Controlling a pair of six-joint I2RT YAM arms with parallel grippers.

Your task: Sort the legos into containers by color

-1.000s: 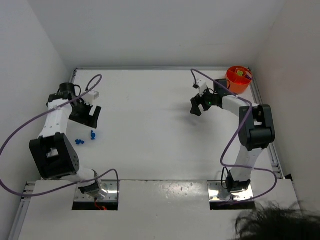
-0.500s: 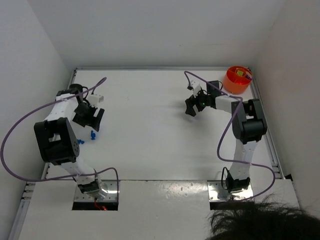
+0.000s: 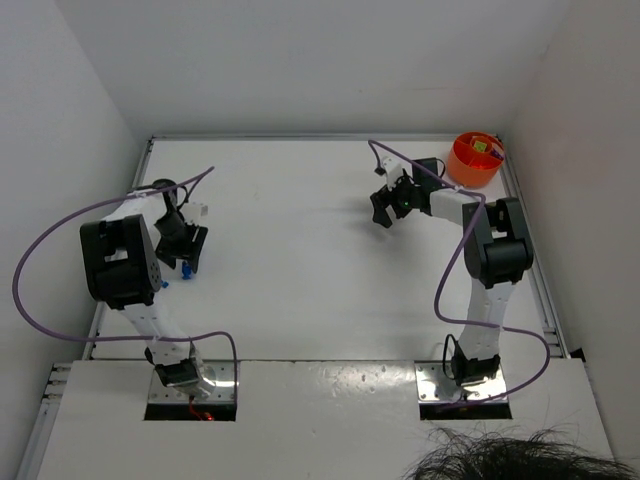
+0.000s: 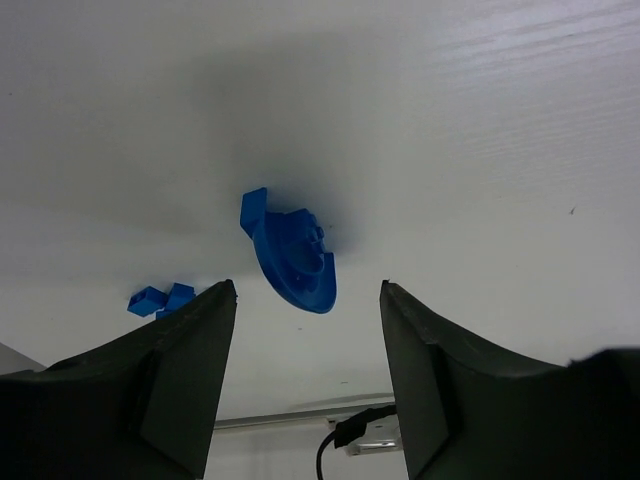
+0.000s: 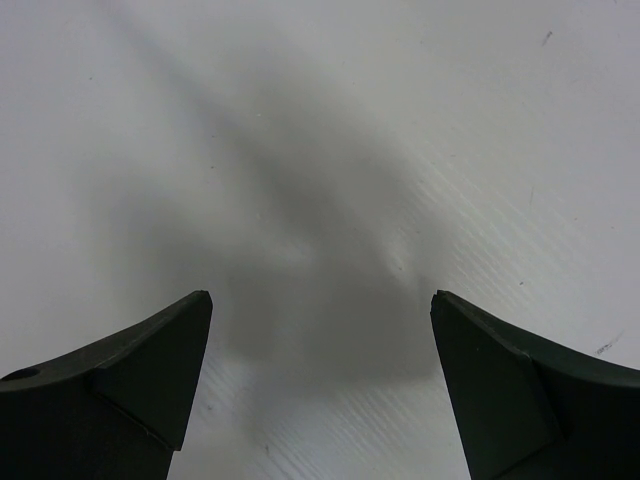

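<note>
Left gripper (image 4: 305,292) jaws apart astride blue lego (image 4: 290,255); white table (image 3: 300,260), white walls (image 3: 300,60).

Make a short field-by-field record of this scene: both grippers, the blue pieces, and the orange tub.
left gripper: open, one finger on each side of the blue rounded plastic lego piece, not touching it
small blue plastic bricks: lying together on the white table, outside the left gripper's fingers
right gripper: open, nothing between the fingers, over bare table
round bright-orange plastic tub: far right corner of the table, small pieces inside, one yellow
</note>
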